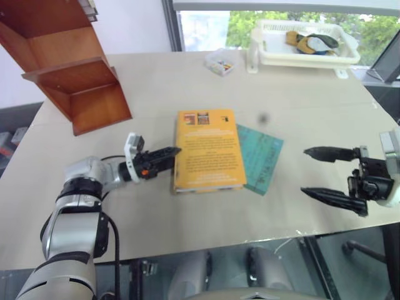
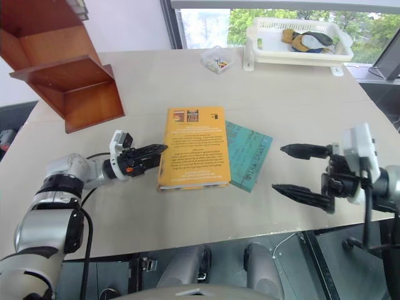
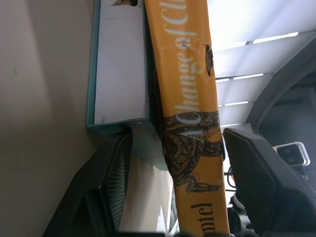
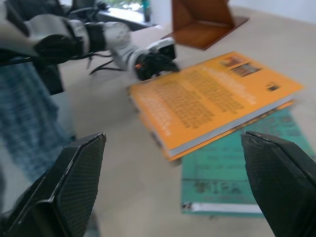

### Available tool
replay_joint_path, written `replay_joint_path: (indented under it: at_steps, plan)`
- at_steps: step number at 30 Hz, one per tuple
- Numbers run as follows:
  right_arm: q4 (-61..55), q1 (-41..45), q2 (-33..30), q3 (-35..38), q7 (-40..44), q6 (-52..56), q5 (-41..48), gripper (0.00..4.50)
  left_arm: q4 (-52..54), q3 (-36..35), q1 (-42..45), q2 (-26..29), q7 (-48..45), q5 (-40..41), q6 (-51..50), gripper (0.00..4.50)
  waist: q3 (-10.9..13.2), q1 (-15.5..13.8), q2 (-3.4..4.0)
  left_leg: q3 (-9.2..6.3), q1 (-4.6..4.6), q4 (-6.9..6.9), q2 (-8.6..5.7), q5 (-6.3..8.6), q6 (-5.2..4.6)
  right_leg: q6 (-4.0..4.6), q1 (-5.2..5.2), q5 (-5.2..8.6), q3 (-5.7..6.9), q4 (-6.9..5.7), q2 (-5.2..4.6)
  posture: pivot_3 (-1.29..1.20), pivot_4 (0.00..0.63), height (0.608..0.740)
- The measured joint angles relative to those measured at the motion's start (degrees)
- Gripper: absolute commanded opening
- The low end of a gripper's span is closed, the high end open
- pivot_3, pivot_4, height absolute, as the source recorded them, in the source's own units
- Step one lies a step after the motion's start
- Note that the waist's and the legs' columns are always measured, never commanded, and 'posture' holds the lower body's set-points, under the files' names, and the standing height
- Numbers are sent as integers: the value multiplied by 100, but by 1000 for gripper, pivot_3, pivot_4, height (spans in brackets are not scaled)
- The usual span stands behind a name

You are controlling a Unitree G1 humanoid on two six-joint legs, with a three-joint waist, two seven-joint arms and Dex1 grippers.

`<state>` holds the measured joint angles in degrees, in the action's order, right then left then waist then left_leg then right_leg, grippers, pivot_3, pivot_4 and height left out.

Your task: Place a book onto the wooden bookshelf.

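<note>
In the left eye view, the book (image 1: pixel 208 149) is a thick yellow-orange paperback with dark lines of text on its cover and small pictures at its far end. It lies flat on the counter (image 1: pixel 156 81), near the middle, and it partly covers a thinner teal book (image 1: pixel 261 156) that shows from under its right side. The left end effector (image 1: pixel 167 152) points level at the left long edge of the book, with its tips right at that edge. Whether they touch it I cannot tell. The right end effector (image 1: pixel 315 173) is well apart from the book, on its right side, with its two black fingers spread wide and nothing between them. The wooden bookshelf (image 1: pixel 65 62), reddish-brown with slanted boards, stands far to the left of the book at the back of the counter. Behind the book, near the window, a white plastic basket (image 1: pixel 304 42) holds some dark and yellow items, and a small clear box (image 1: pixel 220 62) holds small coloured pieces.

In the left wrist view, the yellow spine (image 3: pixel 187 98) with white lettering stands between the two parted fingers (image 3: pixel 111 187), which are not closed on it.

In the right wrist view, the book lies beyond the widely spread fingers (image 4: pixel 74 182), on top of the teal book, with the left end effector at its far edge.
</note>
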<state>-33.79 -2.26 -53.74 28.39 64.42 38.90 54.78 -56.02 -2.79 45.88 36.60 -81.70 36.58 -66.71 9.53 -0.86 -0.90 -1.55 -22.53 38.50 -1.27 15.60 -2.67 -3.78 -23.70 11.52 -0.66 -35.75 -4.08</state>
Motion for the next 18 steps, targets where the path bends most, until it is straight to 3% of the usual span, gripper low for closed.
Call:
replay_joint_path:
  at_steps: [18]
  plan:
    - [-1,-215,-171,14,-15,-168,-391,4500,-121,111,280,-570,-680,-516,22,3199,-1,-10,-1,-7,-8,11,-2,0,-1,-1,1,0,7,0,-2,0,150,740]
